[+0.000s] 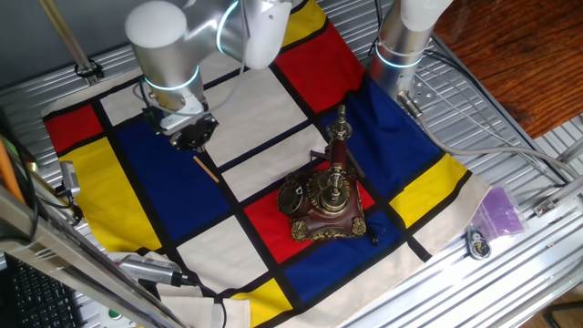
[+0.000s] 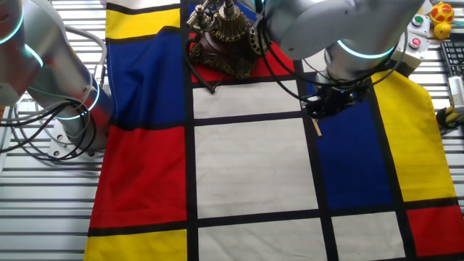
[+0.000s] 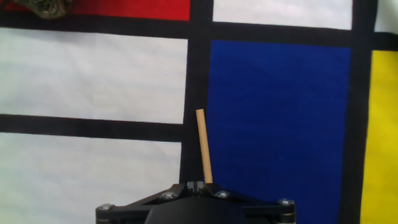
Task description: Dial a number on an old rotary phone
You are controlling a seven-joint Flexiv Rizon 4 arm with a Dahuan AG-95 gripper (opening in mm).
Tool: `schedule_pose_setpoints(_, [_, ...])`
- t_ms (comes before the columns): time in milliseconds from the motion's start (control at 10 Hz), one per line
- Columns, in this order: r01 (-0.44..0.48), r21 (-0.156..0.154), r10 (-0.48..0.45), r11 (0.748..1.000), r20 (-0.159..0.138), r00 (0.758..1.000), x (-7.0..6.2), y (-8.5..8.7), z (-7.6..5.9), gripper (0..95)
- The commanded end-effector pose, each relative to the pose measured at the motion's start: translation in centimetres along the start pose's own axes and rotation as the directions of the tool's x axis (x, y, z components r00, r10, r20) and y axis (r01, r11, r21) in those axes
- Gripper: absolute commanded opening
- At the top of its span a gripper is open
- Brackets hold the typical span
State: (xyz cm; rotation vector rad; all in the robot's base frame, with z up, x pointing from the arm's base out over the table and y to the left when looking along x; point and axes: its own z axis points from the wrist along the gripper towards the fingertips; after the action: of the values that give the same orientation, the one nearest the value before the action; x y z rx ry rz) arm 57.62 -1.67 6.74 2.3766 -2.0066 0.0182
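The old rotary phone (image 1: 326, 205) stands on the red square of the cloth, red-brown base with brass trim, dark dial on its left side, handset upright behind it. It shows at the top of the other fixed view (image 2: 225, 36), and a corner of its base shows in the hand view (image 3: 43, 6). My gripper (image 1: 191, 135) is well left of the phone, above the blue and white squares. It is shut on a thin wooden stick (image 3: 204, 146) that points out from the fingertips; the stick also shows in both fixed views (image 1: 206, 169) (image 2: 317, 127).
A second robot arm base (image 1: 401, 46) stands at the back right on the metal table. A purple bag (image 1: 499, 211) lies off the cloth at the right. A keyboard and coloured toys (image 2: 438, 18) sit beyond the cloth's edge.
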Motion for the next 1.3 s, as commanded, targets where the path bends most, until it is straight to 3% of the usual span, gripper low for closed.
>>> schedule_pose_setpoints(100, [-0.065, 0.029, 0.065, 0.998, -0.012, 0.998, 0.1, 0.1, 0.0, 0.0])
schedule_pose_setpoints(700, [-0.076, 0.035, 0.077, 0.996, -0.009, 0.997, 0.1, 0.1, 0.0, 0.0])
schedule_pose_setpoints(800, [-0.050, 0.037, 0.050, 0.998, -0.003, 0.999, 0.1, 0.1, 0.0, 0.0])
schedule_pose_setpoints(900, [0.033, 0.035, -0.033, 0.999, -0.006, 0.999, 0.3, -1.5, -0.4, 0.0])
schedule_pose_setpoints(1100, [0.093, 0.034, -0.093, 0.995, -0.011, 0.996, 0.4, -3.4, -0.6, 38.0])
schedule_pose_setpoints(1300, [0.104, 0.038, -0.104, 0.994, -0.011, 0.995, 0.3, -3.8, 0.1, 38.0])
